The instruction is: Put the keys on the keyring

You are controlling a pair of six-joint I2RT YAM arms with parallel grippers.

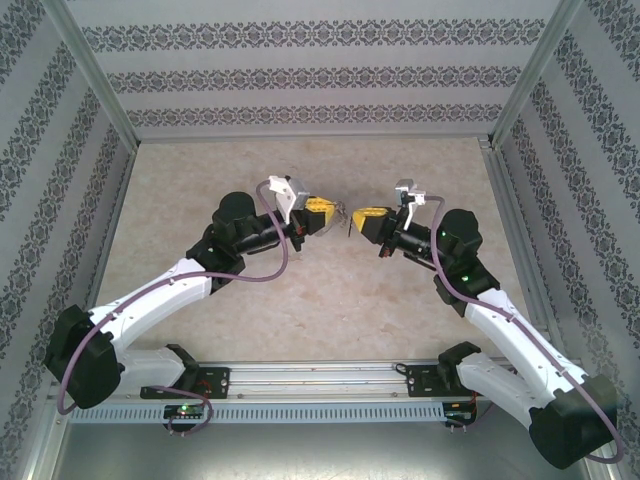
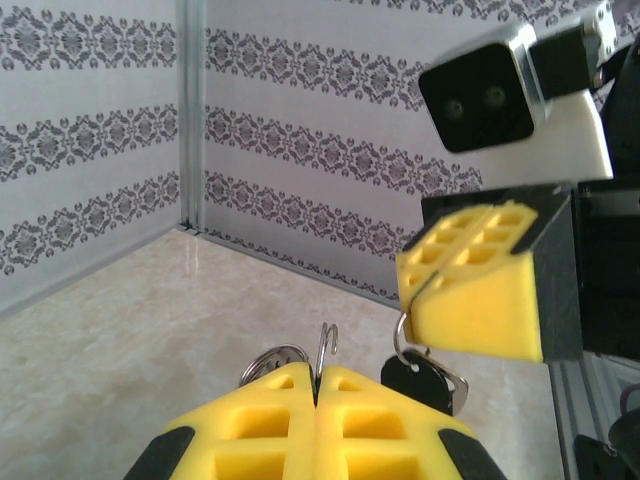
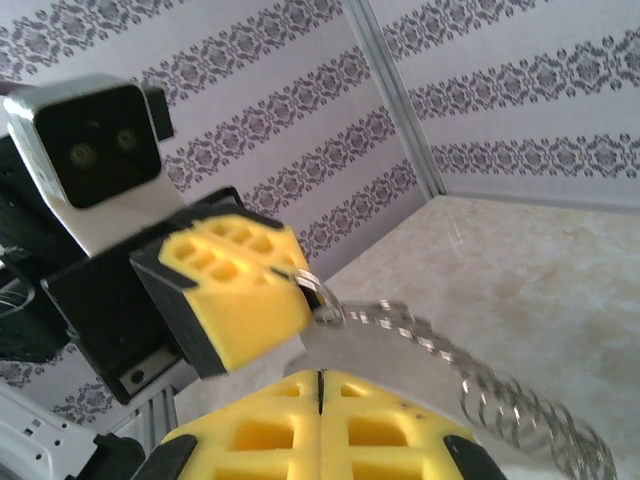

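Note:
Both grippers are raised over the middle of the table, tip to tip. My left gripper (image 1: 322,212) (image 2: 317,378) is shut on a thin wire ring (image 2: 322,349). In the right wrist view that ring joins the keyring (image 3: 391,351), a flat grey metal piece that hangs from the left gripper (image 3: 286,276) with a row of small rings (image 3: 520,410). My right gripper (image 1: 362,218) (image 3: 320,375) is shut too. In the left wrist view it (image 2: 404,300) pinches a small ring from which the key (image 2: 414,379), black-headed, dangles. The two loads hang a little apart.
The beige marble-look table (image 1: 300,300) is boxed in by patterned walls (image 1: 310,70) with aluminium corner posts (image 1: 95,80). A metal rail (image 1: 320,378) carrying the arm bases runs along the near edge.

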